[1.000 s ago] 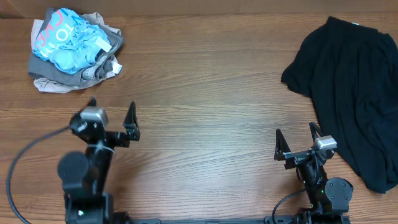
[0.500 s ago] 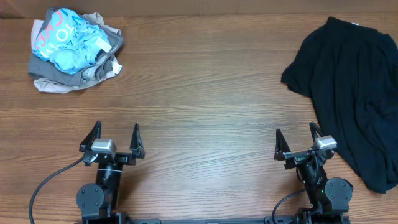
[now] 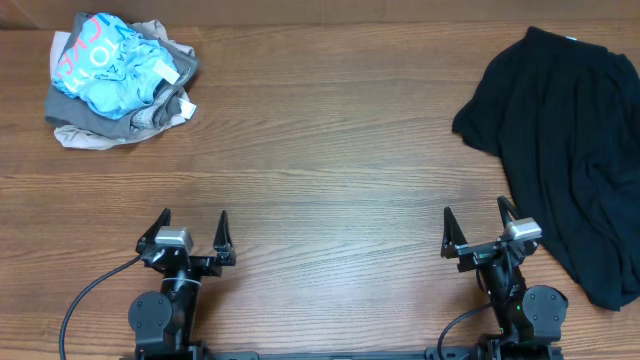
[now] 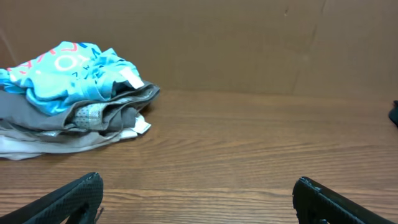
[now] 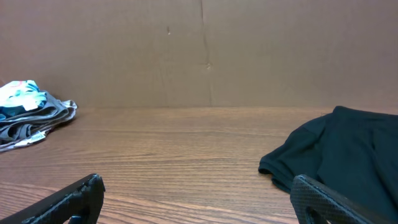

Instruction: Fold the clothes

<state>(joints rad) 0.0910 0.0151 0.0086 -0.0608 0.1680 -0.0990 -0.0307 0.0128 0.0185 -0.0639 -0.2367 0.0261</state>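
Your left arm [image 3: 160, 315] is sitting folded low at the near edge of the table [image 3: 330, 150]. Its left gripper [image 3: 194, 216] is pointing out across the wood with both fingers spread wide, grasping nothing. A black cable [image 3: 88, 300] is looping away from its base on the left.

The bundle of clothes [image 3: 120, 82] is lying well ahead of that gripper and off to its left, far apart from it. The light-blue T-shirt [image 3: 112, 78] is sitting crumpled on top, showing white print and pink-red lettering. A grey garment [image 4: 62, 115] is bunching under it, and a pale garment [image 3: 78, 135] is poking out at the bottom.

Your right arm [image 3: 522, 300] is resting in the same tucked pose. The right gripper [image 3: 475, 208] is facing forward with its fingers splayed apart and empty. The black garment [image 3: 565, 140] is spreading out ahead of this gripper and to its right. Its lower part is running down close beside the arm without touching it.

You are working with two arms and two grippers. There is one bundle and one black garment. In the bundle you are seeing one blue shirt, and the number of pieces beneath it cannot be told.
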